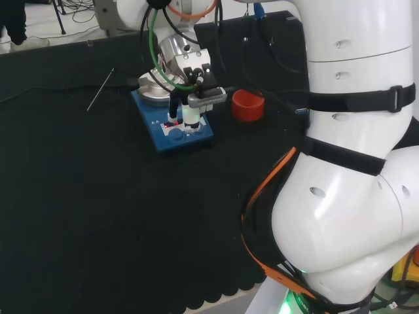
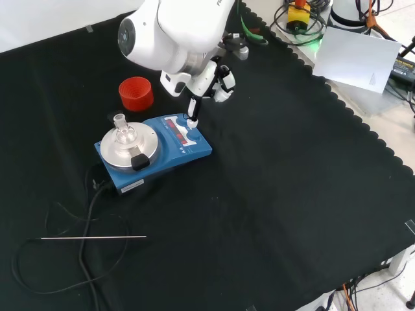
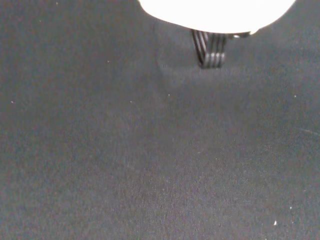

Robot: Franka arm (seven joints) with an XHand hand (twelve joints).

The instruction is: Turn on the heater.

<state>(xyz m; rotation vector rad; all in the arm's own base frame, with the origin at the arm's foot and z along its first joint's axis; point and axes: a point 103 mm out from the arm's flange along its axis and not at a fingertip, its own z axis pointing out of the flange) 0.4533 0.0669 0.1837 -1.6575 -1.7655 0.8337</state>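
Observation:
The heater (image 2: 197, 146) is a blue box with a round silver plate (image 2: 120, 148) and a sloping front panel. A small clear glass piece (image 2: 120, 124) stands on the plate. In the front view the hand (image 2: 209, 79) hangs over the panel, with one straight finger (image 2: 192, 116) reaching down and its tip touching the panel beside a red strip. The head view shows the heater (image 1: 178, 137) with the hand (image 1: 195, 73) above it and straight fingers (image 1: 174, 110) pointing down onto the panel. It holds nothing. In the wrist view a blurred white part of the hand (image 3: 215, 11) shows over black cloth.
A red ribbed ring (image 2: 136, 94) stands on the cloth just behind the heater in the front view, and right of it in the head view (image 1: 248, 104). A thin metal rod (image 2: 94, 238) and the heater's black cable (image 2: 89, 206) lie on the cloth near the plate end.

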